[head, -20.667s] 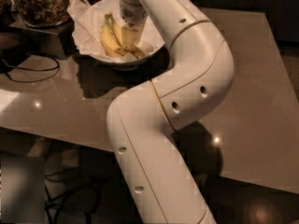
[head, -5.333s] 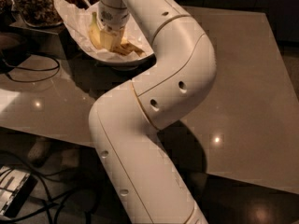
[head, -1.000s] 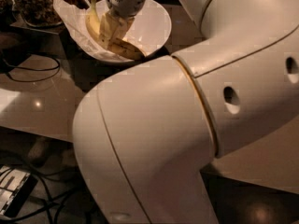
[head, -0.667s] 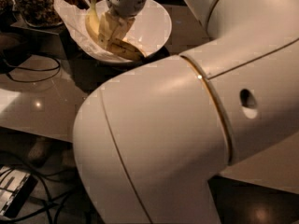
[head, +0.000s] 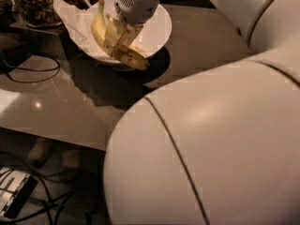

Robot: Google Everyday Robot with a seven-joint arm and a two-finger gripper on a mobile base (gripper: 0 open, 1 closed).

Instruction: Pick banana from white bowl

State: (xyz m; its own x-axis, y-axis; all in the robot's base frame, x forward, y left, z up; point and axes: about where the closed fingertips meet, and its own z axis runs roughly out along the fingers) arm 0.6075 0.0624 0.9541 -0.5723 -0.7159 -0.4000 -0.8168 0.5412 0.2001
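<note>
— Dim room, glossy brown table (head: pixel 65 109). Where have you got to?

— My gripper (head: pixel 117 40) hangs above the white bowl (head: pixel 161 22) at the far side of the table, with fruit lifted in it. My own arm (head: pixel 211 144) fills most of the near view.

— Is it holding anything?

— Yes. It is right against the two fruits, and it is clamped on the flecked one.

— Which one is yours?

— The banana (head: pixel 135 60), the flecked one with the darker tip. It hangs over the bowl's near side, with one end under my gripper and the other reaching past the near rim at the lower right. The plumper banana (head: pixel 97 25) lies on the gripper's other side, curving up against the crumpled paper (head: pixel 70 20).

— So what does the move turn on?

— The long axis. It runs slantwise, from under the gripper down and to the right, so most of its length lies to that side of me and is not centred. I judge that my lift has taken it near one end, and the free end might droop or drag on the rim. The plumper banana sits just beside my gripper too, perhaps touching, so it could come along.
</note>
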